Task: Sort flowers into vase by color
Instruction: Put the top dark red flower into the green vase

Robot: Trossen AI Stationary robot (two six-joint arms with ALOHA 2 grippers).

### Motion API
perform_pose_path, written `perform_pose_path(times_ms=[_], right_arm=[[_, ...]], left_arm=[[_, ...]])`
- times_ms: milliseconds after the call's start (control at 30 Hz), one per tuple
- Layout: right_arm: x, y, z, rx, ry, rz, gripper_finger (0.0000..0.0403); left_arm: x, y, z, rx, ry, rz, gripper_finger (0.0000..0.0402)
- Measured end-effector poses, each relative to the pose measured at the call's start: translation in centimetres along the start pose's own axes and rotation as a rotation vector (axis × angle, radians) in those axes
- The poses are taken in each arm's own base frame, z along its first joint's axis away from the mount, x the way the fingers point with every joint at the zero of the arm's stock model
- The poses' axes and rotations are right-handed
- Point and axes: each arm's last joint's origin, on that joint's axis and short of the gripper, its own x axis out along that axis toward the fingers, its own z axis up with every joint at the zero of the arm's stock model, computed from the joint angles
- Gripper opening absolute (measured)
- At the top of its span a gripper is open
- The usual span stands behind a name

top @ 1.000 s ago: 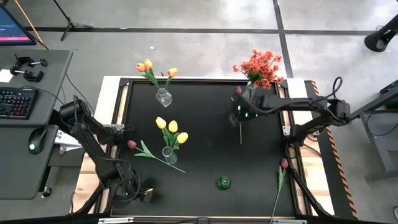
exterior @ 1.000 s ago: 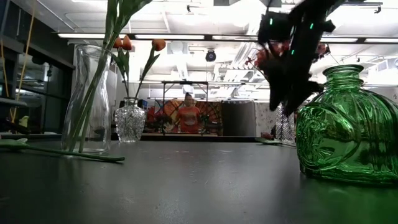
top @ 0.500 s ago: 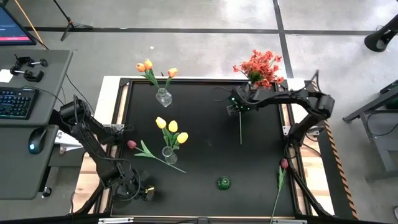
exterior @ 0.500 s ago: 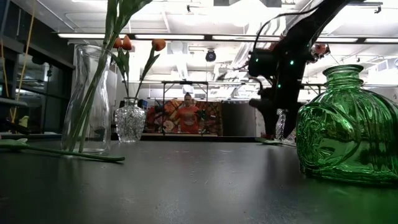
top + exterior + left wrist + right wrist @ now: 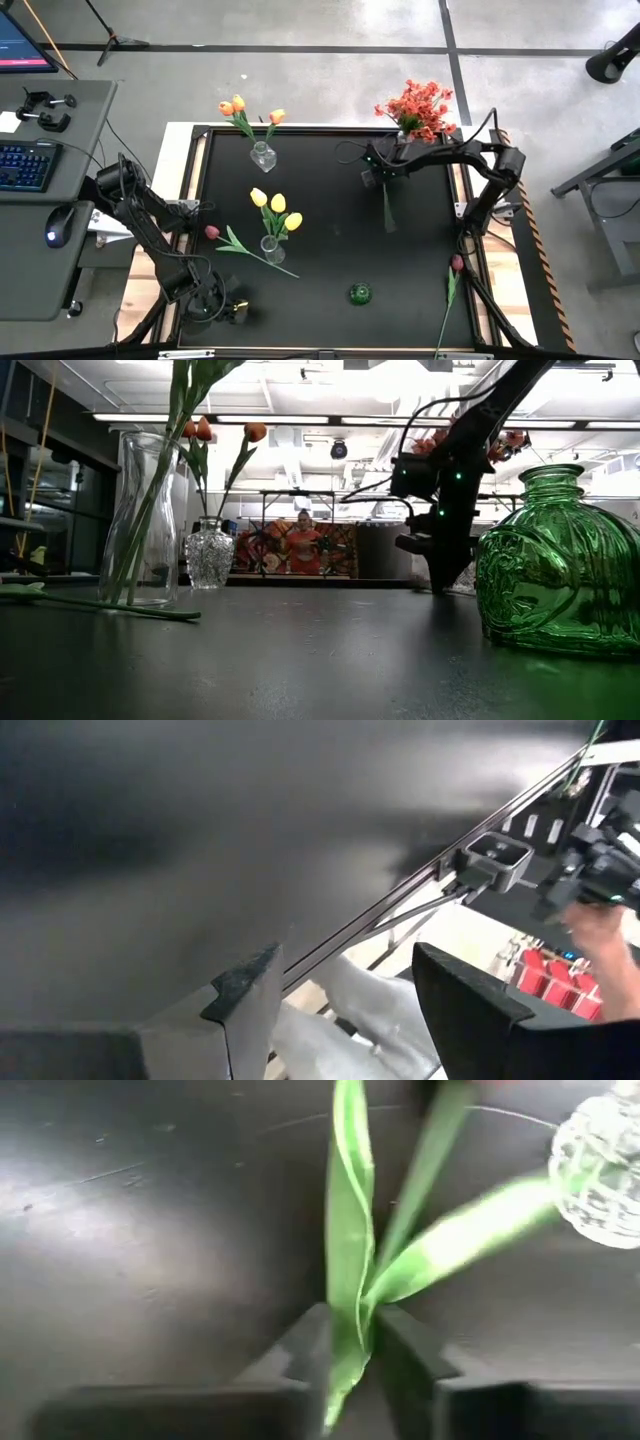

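Note:
A flower lies on the black table (image 5: 330, 210) at the far right. Its green stem (image 5: 388, 215) points toward the near edge, and my arm hides its head. My right gripper (image 5: 379, 177) stands over it and is shut on its leaves (image 5: 350, 1280). My left gripper (image 5: 228, 310) waits open at the near left corner (image 5: 345, 990). Yellow tulips (image 5: 277, 206) and orange tulips (image 5: 240, 108) stand in clear vases. Red-orange blossoms (image 5: 420, 108) fill a vase at the far right. A dark pink tulip (image 5: 212, 232) lies flat at the left. My right gripper pinches the flower's stem and a long leaf (image 5: 348, 1342) together between its two fingers (image 5: 300, 1342). The fingers come steeply from above and lie across the stem. The flower lies on the table, with its free stem end (image 5: 388, 228) toward the near edge.
A green glass vase (image 5: 360, 294) stands near the front edge (image 5: 560, 560). Another pink tulip (image 5: 457, 263) lies along the right rim. In the low view a tall clear vase (image 5: 150, 520) and a small one (image 5: 210, 555) stand left. A person shows in the room behind.
My right gripper has come down from above the table onto the lying flower, shifted a little toward the far left, and shut on its leaves. The flower still lies on the table.

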Motion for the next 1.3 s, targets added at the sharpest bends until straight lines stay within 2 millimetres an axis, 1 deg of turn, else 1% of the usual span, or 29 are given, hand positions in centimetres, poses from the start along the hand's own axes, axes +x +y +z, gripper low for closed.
perform_pose_path(times_ms=[33,67,133,200,300,400,500,533,600,633,667,767,833,900,1000,1067,1133,1300], right_arm=[[-0.3,0.1,-0.1,-0.018,-0.004,0.008,0.0023],[-0.7,0.3,-0.1,-0.043,-0.012,0.023,0.0013],[-1.8,0.4,-0.6,-0.074,0.001,0.066,0.0015],[-3.9,0.9,-0.7,-0.102,-0.040,0.179,0.0008],[-8.3,1.9,-0.2,-0.162,-0.203,0.433,0.0005],[-13.4,3.4,-0.9,-0.257,-0.400,0.717,0.0002],[-18.4,4.2,-2.8,-0.366,-0.598,0.961,0.0002],[-19.6,4.2,-3.8,-0.383,-0.659,1.027,0.0002],[-21.3,4.1,-5.9,-0.366,-0.757,1.153,0.0001],[-21.8,3.9,-7.1,-0.337,-0.794,1.216,0.0001],[-21.8,3.8,-8.4,-0.304,-0.825,1.276,0.0001],[-20.7,3.4,-12.6,-0.161,-0.910,1.404,0.0001],[-19.7,2.9,-15.2,-0.071,-0.964,1.434,0.0001],[-19.3,2.4,-17.1,-0.015,-1.019,1.442,0.0000],[-19.2,1.9,-18.7,0.025,-1.054,1.473,0.0000],[-19.2,2.2,-19.4,0.008,-1.039,1.494,0.0000],[-19.1,2.9,-19.9,-0.017,-1.017,1.496,0.0000],[-18.4,5.7,-20.8,-0.081,-0.975,1.458,0.0000]], left_arm=[[0.0,0.0,0.0,0.008,0.007,0.005,0.0209],[0.0,0.0,0.0,0.015,0.015,0.011,0.0209],[0.0,0.1,-0.1,0.022,0.031,0.025,0.0209],[0.0,0.1,-0.1,0.025,0.034,0.035,0.0209],[0.0,0.2,0.0,0.049,0.028,0.045,0.0209],[0.0,0.3,0.0,0.084,0.025,0.050,0.0209],[0.0,0.3,0.0,0.108,0.047,0.064,0.0209],[0.0,0.3,0.0,0.114,0.054,0.069,0.0209],[0.0,0.4,-0.1,0.119,0.064,0.076,0.0209],[0.0,0.4,-0.1,0.119,0.067,0.078,0.0209],[0.0,0.4,-0.1,0.119,0.066,0.080,0.0209],[0.0,0.4,-0.1,0.119,0.067,0.080,0.0209],[0.0,0.4,-0.1,0.107,0.067,0.080,0.0209],[0.0,0.4,-0.1,0.090,0.066,0.081,0.0209],[0.0,0.4,-0.1,0.084,0.067,0.080,0.0209],[0.0,0.4,-0.1,0.084,0.067,0.081,0.0209],[0.0,0.4,-0.1,0.084,0.076,0.087,0.0209],[0.0,0.5,-0.2,0.081,0.112,0.113,0.0209]])
